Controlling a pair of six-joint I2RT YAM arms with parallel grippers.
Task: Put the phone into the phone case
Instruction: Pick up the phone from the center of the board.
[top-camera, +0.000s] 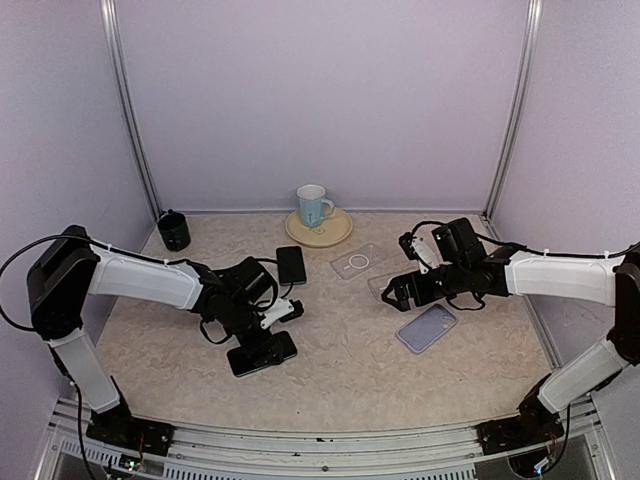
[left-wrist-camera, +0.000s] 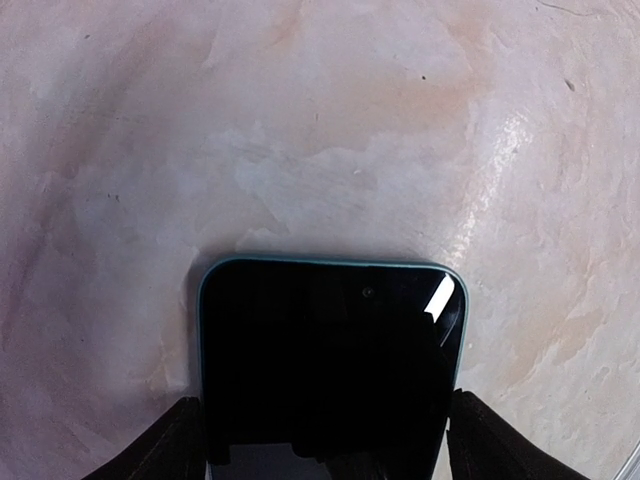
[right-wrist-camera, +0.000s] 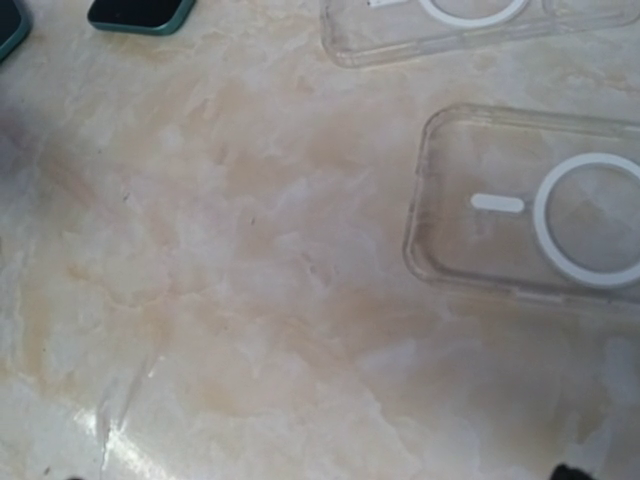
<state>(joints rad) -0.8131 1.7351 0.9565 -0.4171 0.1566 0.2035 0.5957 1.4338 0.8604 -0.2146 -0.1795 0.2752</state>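
Observation:
A black-screened phone (left-wrist-camera: 330, 340) with a teal edge lies flat on the table, seen also as the phone (top-camera: 268, 355) at the front left. My left gripper (top-camera: 258, 338) straddles its near end, one dark finger (left-wrist-camera: 165, 445) against each long side, with hardly any gap. A clear phone case (right-wrist-camera: 530, 200) with a white ring lies just ahead of my right gripper (top-camera: 400, 292), which hangs wide open above the table with nothing between its fingers. A second clear case (top-camera: 352, 262) lies behind it. A lavender case (top-camera: 427, 327) rests nearer the front.
A second dark phone (top-camera: 291, 264) lies behind my left gripper, also teal-edged. A light blue mug (top-camera: 314, 205) stands on a yellow plate (top-camera: 340, 232) at the back. A black cup (top-camera: 174, 230) sits at the back left.

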